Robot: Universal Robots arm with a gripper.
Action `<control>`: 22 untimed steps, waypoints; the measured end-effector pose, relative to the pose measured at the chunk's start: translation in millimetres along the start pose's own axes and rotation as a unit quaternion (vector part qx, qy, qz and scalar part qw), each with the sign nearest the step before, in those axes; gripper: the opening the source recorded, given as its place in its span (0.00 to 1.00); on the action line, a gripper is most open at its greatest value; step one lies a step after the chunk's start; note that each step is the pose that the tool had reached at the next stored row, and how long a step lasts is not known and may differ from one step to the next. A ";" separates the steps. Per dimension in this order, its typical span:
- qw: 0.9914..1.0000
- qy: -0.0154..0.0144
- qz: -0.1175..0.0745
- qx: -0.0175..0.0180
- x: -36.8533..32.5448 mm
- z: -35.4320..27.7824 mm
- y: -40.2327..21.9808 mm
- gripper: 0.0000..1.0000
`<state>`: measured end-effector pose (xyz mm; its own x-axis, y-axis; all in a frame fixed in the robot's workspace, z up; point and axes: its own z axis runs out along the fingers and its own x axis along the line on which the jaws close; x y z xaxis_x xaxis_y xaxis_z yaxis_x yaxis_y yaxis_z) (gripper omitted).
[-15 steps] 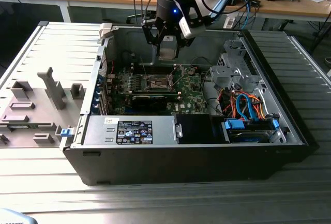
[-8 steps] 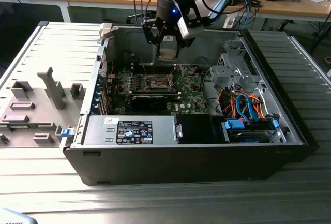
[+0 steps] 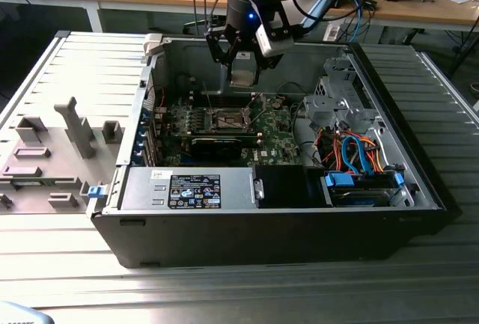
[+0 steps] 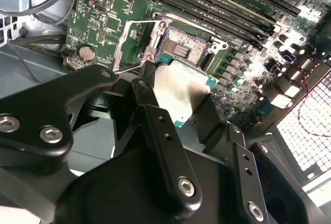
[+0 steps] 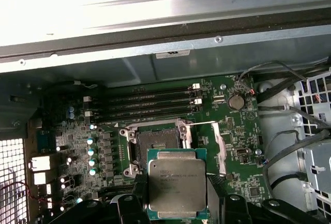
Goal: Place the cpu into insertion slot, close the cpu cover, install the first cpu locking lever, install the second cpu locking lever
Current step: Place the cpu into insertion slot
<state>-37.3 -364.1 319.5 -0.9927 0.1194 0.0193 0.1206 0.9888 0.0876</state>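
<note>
The gripper [image 3: 243, 66] is hanging inside the open case [image 3: 284, 242], which is lying on its side on the ribbed metal counter [image 3: 224, 294]. Its black fingers [image 4: 146, 90] are closing on the cpu [image 5: 177, 182] from two opposite edges and holding it flat, silver top facing up, with its green edge showing around the metal.

The cpu is being held in the air above the board [image 3: 281, 144], not yet seated. In the first wrist view it is sitting just beside the slot [image 5: 155, 146] and apart from it; in the second wrist view its far edge is lying close to the slot's near rim. The slot is standing bare, its dark square centre uncovered inside the silver rim.

The cover [image 5: 219, 146] is standing swung open at one side of the slot, seen nearly edge-on in the first wrist view. A thin silver wire lever [image 5: 202, 123] is running along the slot's edge toward the cover; whether it is latched cannot be told.

Beyond the slot, long black memory sockets [image 5: 150, 105] are lying in a row, and a round coin cell [image 5: 236, 101] is sitting near them. In the exterior view, orange and blue cables [image 3: 359, 152] are bunching at the case's right end, well apart from the gripper.
</note>
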 end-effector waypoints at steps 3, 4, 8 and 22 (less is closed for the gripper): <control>1.000 -0.001 0.007 0.000 0.0 0.0 0.0 0.54; 1.000 -0.001 0.008 0.000 0.0 0.0 0.0 0.54; 1.000 -0.001 0.014 0.000 0.0 0.1 0.0 0.54; 0.999 -0.003 0.033 -0.001 0.0 0.2 0.0 0.54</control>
<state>-37.3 -364.1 319.3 -0.9826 0.1848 0.0193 0.1858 0.9787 0.0876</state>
